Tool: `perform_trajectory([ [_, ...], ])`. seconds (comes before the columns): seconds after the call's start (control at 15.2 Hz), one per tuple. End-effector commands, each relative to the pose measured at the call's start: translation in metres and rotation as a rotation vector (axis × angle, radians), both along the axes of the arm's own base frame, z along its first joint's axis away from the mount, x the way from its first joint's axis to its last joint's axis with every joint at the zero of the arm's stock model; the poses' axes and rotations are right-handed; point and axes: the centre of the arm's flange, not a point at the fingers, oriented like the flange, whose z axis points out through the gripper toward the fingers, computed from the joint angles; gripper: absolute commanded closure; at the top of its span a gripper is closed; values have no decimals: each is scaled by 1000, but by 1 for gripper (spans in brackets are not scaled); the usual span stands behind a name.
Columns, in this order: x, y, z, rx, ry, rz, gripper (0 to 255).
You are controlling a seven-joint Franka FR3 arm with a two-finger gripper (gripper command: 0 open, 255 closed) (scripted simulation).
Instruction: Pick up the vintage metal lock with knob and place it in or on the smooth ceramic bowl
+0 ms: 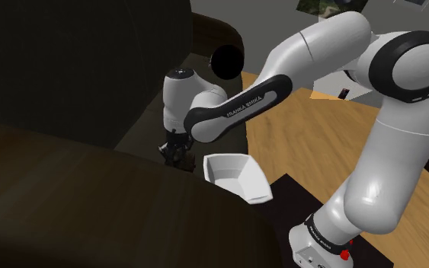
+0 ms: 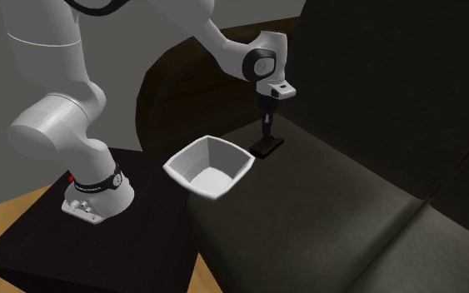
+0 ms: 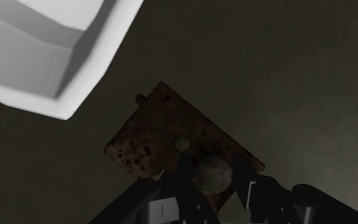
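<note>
Hand (image 3: 212, 167) points straight down and seems to pinch the knob (image 3: 213, 178) of the rusty lock (image 3: 161, 130), which lies flat on the sofa seat (image 3: 311, 76) just beside the white bowl (image 3: 44, 57), so the carry should be short.

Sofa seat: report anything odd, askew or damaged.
The lock is blotched with rust, and it and the bowl are odd things to find on a sofa seat. The bowl sits right at the seat's edge. Nothing is spilled.
</note>
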Motion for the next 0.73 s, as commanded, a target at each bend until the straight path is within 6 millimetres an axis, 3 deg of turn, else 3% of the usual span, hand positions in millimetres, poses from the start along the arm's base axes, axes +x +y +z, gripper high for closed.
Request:
perform_trajectory([
  [0.0, -1, -1, 10, 0, 0, 0, 255],
  [0.66, -1, -1, 63, 0, 0, 0, 255],
])
